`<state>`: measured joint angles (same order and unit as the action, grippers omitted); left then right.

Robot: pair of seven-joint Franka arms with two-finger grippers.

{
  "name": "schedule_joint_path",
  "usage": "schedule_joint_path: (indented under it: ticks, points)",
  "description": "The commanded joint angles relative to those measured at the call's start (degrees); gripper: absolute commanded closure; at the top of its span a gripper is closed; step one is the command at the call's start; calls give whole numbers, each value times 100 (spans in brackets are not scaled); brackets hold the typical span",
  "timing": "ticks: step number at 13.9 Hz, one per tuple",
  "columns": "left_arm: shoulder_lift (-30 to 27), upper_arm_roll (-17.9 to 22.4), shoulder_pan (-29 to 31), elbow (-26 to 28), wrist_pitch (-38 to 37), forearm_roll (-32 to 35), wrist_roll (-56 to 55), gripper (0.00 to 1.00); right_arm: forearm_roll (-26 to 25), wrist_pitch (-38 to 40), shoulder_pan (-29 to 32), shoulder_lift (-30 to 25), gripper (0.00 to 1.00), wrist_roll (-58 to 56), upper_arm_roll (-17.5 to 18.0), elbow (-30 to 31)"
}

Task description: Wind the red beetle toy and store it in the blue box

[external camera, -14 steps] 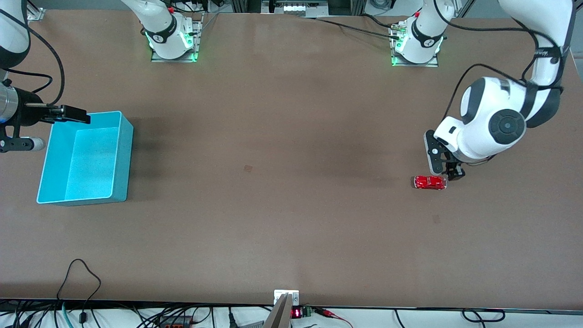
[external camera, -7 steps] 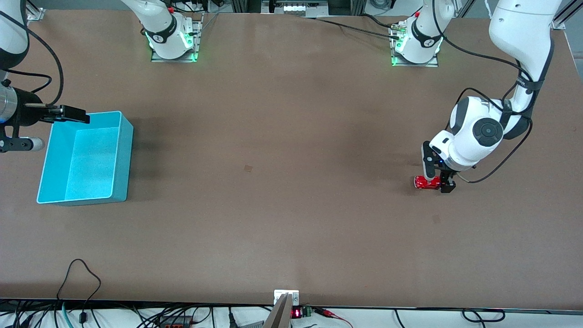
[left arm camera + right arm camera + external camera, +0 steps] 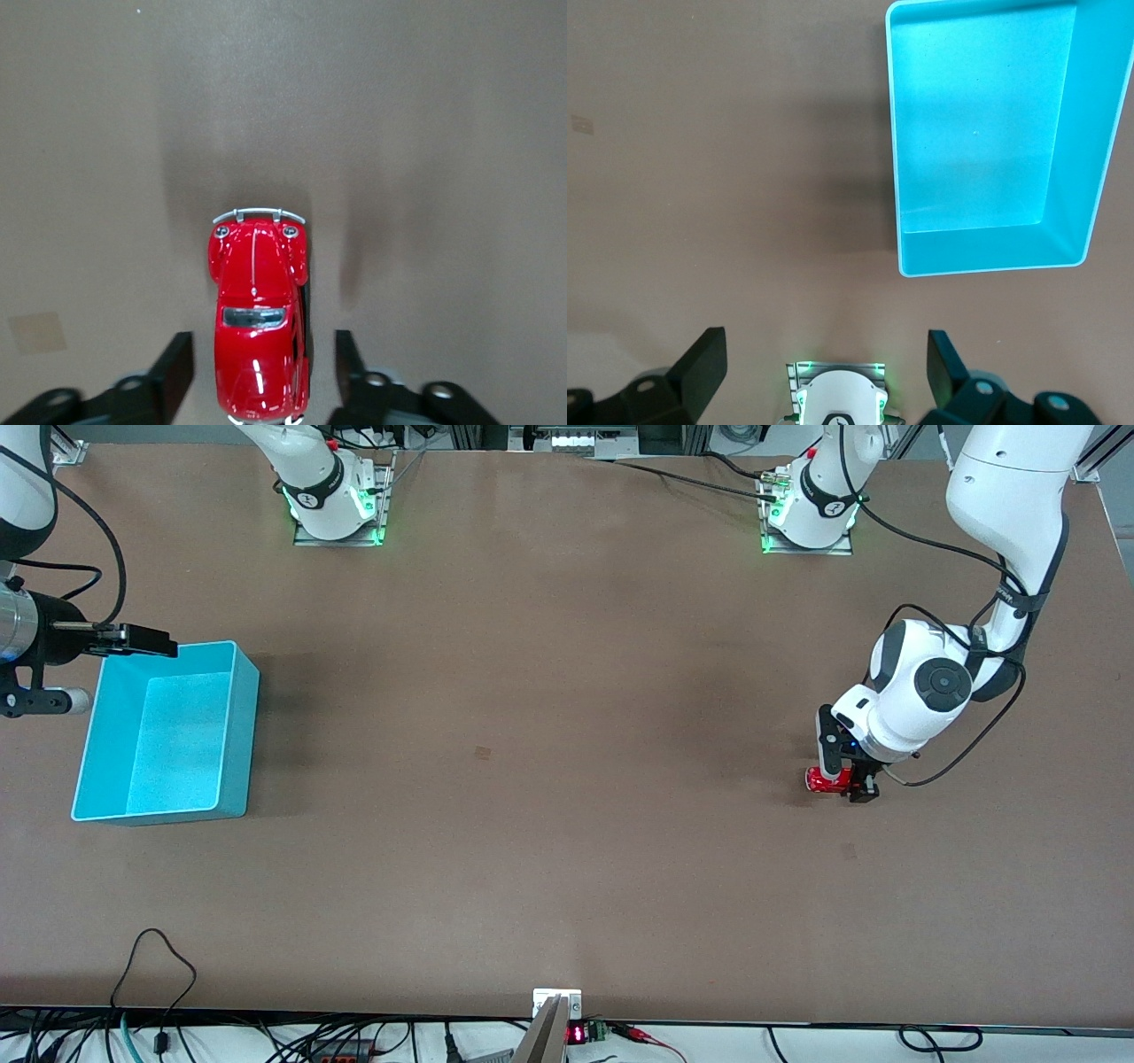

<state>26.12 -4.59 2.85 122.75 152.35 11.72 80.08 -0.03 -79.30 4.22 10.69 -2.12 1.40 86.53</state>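
Note:
The red beetle toy (image 3: pixel 827 780) stands on the table at the left arm's end, on its wheels. My left gripper (image 3: pixel 848 785) is down at table level and straddles the toy's rear half. In the left wrist view the toy (image 3: pixel 257 301) sits between the two black fingers (image 3: pixel 177 363), with a thin gap on each side, so the jaws are open. The blue box (image 3: pixel 239 726) rests empty at the right arm's end. My right gripper (image 3: pixel 151 641) hovers over the box's rim, open with nothing between its fingers (image 3: pixel 704 363); the box (image 3: pixel 992 254) fills part of its wrist view.
Both arm bases (image 3: pixel 337 509) (image 3: pixel 811 514) stand along the table's edge farthest from the front camera. A small tape mark (image 3: pixel 482 752) lies mid-table. A black cable loop (image 3: pixel 164 957) lies near the edge closest to the camera.
My left gripper has dropped from just above the toy down around it, and its fingers have drawn closer together. The right arm has barely shifted.

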Motion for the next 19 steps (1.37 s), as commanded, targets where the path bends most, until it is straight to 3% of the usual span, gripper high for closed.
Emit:
schedule_joint_path:
  ticks: [1,4,10,15,19]
  points:
    - [130,-15,5,-111,49,147,60,82,55,90,26,-41,0,27,18,-4]
    - [130,-15,32,-119,49,147,60,87,55,81,43,-41,0,18,18,-4]
    - [235,2,330,-180,-13,147,104,83,73,81,43,-41,0,1,18,-4]
    - [622,55,1182,-594,-22,147,1061,83,82,81,43,-41,0,-17,18,-4]
    - [631,55,1420,-603,-22,147,1299,83,82,81,43,-41,0,-17,18,-4]
